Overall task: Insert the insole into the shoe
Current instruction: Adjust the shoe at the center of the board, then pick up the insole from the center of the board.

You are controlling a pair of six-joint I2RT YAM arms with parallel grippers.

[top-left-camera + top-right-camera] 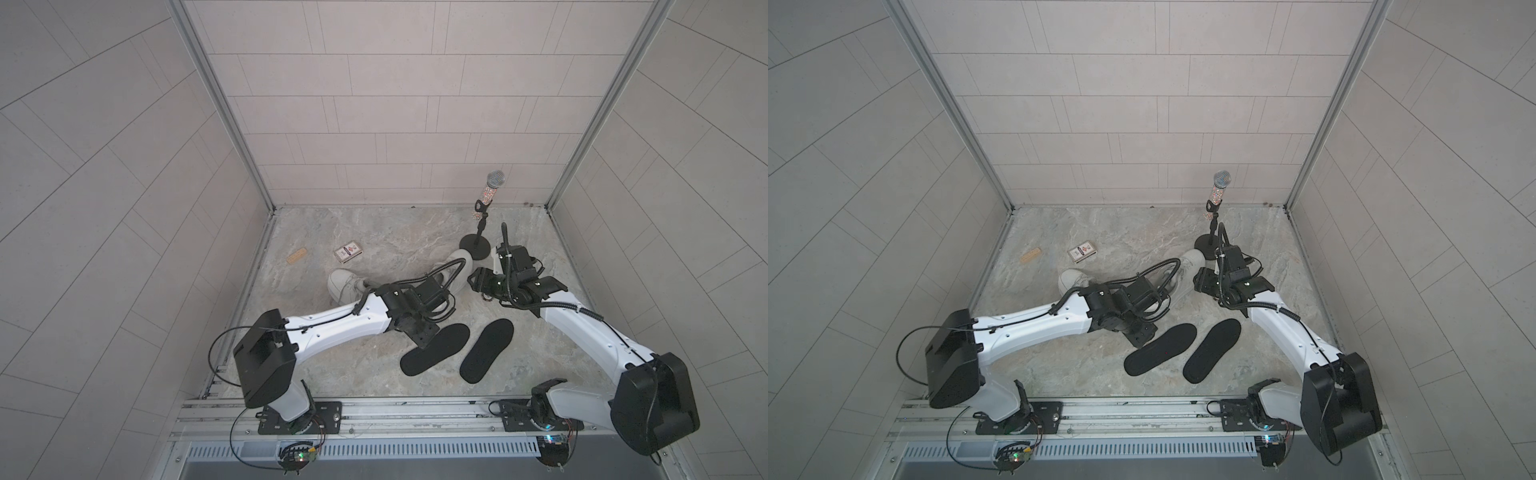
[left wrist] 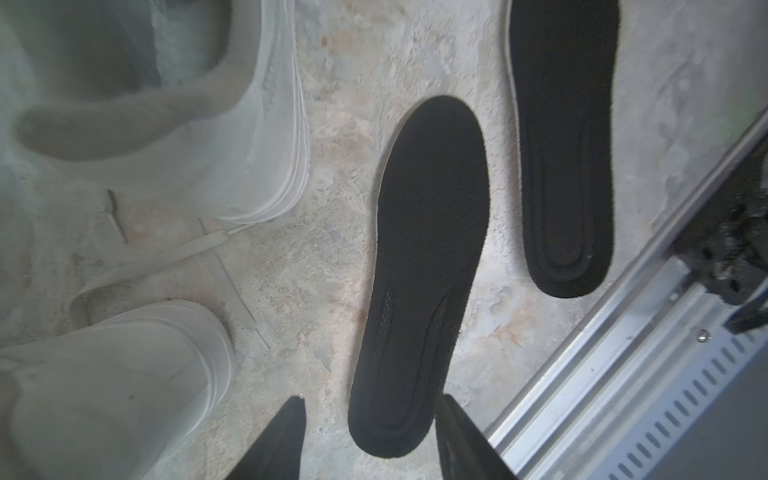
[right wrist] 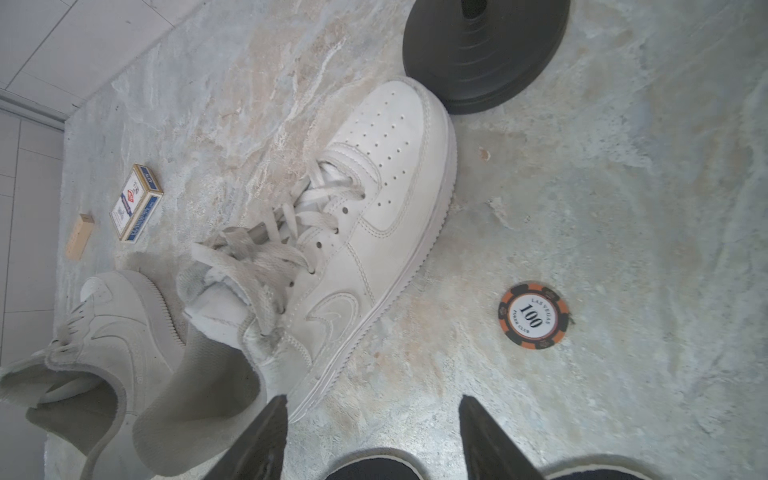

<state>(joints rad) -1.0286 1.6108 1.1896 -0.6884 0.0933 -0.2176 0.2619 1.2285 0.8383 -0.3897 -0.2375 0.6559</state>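
Two black insoles lie side by side on the stone floor, one (image 1: 435,349) nearer my left arm and one (image 1: 487,351) to its right. Two white shoes sit behind them. One shoe (image 1: 345,284) shows its toe; the other shoe (image 3: 374,199) lies with its toe against a black stand base. My left gripper (image 2: 370,399) is open, its fingers straddling the end of the nearer insole (image 2: 428,270) without closing on it. My right gripper (image 3: 372,397) is open over bare floor beside the heel of the laced shoe, holding nothing.
A microphone (image 1: 494,180) stands on a round black base (image 1: 475,245) at the back right. A card box (image 1: 348,252) and a wooden block (image 1: 296,255) lie at the back left. A poker chip (image 3: 533,316) lies beside the shoe. A metal rail (image 1: 374,411) runs along the front.
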